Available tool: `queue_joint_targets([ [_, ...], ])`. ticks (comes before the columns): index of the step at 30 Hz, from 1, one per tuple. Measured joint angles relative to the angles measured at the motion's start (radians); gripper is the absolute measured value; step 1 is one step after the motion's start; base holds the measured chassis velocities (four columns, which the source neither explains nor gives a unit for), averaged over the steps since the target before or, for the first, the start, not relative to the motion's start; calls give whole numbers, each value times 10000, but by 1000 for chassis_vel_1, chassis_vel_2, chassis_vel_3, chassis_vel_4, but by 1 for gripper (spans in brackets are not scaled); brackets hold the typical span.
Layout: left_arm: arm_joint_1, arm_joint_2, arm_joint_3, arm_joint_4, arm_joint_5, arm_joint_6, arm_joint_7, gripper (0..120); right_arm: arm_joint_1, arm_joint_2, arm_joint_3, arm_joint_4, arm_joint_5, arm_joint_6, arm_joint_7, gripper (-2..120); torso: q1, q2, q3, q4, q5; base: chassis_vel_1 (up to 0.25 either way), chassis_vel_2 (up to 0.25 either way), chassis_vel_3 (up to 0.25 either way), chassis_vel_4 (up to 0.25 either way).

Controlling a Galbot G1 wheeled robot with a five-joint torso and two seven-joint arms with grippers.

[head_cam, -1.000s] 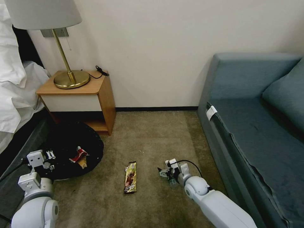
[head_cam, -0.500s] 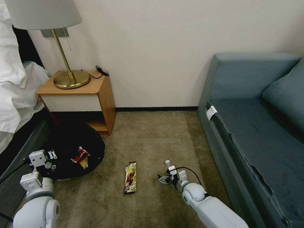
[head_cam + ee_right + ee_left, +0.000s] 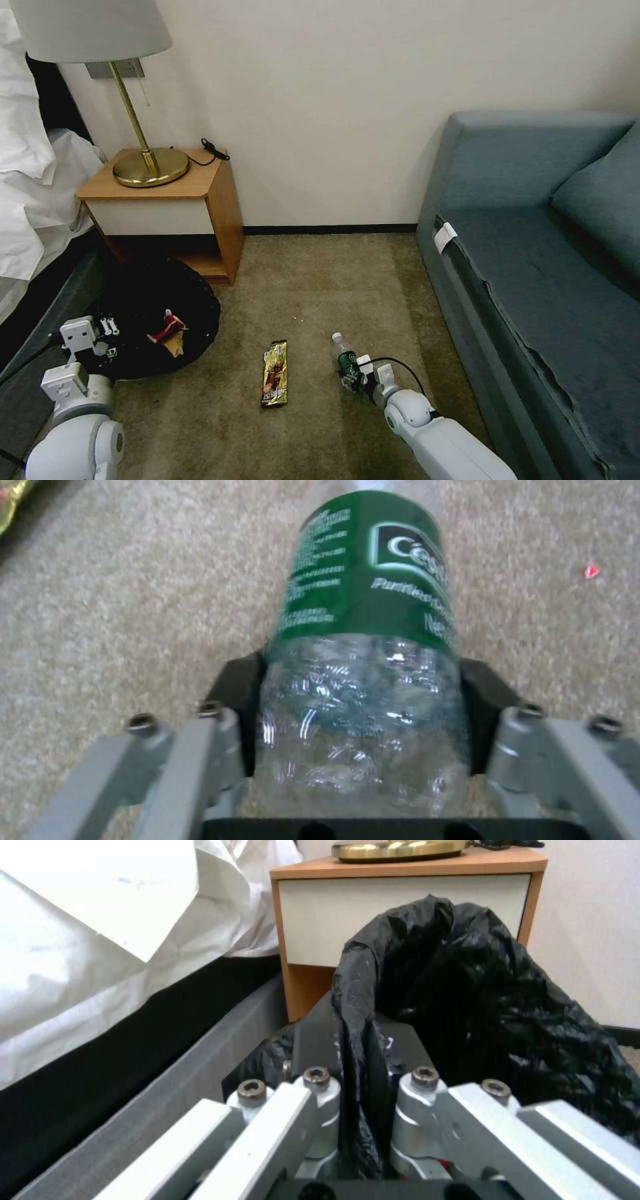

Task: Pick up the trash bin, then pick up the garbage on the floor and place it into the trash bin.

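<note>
Nearest, the right gripper (image 3: 352,375) is clamped on the bottle (image 3: 345,359), its black pads squeezing the clear body just above the carpet (image 3: 320,287). Left of it the gold-brown wrapper (image 3: 274,373) lies on the floor, not yet collected. Farther left, the left gripper (image 3: 100,337) pinches the bin (image 3: 152,313) by its bag-covered rim; two wrappers (image 3: 168,331) already lie inside.

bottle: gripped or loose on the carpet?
Gripped: right gripper pads clamp both sides of the bottle.
</note>
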State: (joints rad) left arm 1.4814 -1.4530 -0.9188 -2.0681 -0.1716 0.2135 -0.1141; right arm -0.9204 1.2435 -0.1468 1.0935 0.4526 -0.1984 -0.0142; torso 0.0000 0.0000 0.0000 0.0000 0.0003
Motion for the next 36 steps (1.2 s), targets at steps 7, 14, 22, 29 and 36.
queue_joint_targets([
  [7, -42, 40, -9, 2, -23, 0, 1, 5, -41, -41, 8, 144, 4, 20, -26, 31, -1, 0, 0, 0, -2, 0, 0, 0, 0],
  [14, -88, 99, -87, 48, -99, 16, 8, 5, -64, -51, 9, 247, 9, 20, -27, 28, 0, 0, 0, -1, -3, 0, 0, 0, 0],
  [22, -50, 137, -141, 84, -126, 18, 6, 5, -22, -155, 166, 866, 201, 7, 4, 28, 0, 0, 0, 0, -2, 0, 0, 0, 0],
  [29, -3, 129, -110, 74, -129, 18, 6, 5, 180, -402, 333, 1638, 371, 2, 28, 28, 0, 0, 0, -1, -2, 0, 0, 0, 0],
  [36, 41, 104, -9, -14, -126, 35, 7, 5, 1016, -1599, -46, 3522, 1718, -301, 152, 28, 0, 0, 0, -1, -3, 0, 0, 0, 0],
])
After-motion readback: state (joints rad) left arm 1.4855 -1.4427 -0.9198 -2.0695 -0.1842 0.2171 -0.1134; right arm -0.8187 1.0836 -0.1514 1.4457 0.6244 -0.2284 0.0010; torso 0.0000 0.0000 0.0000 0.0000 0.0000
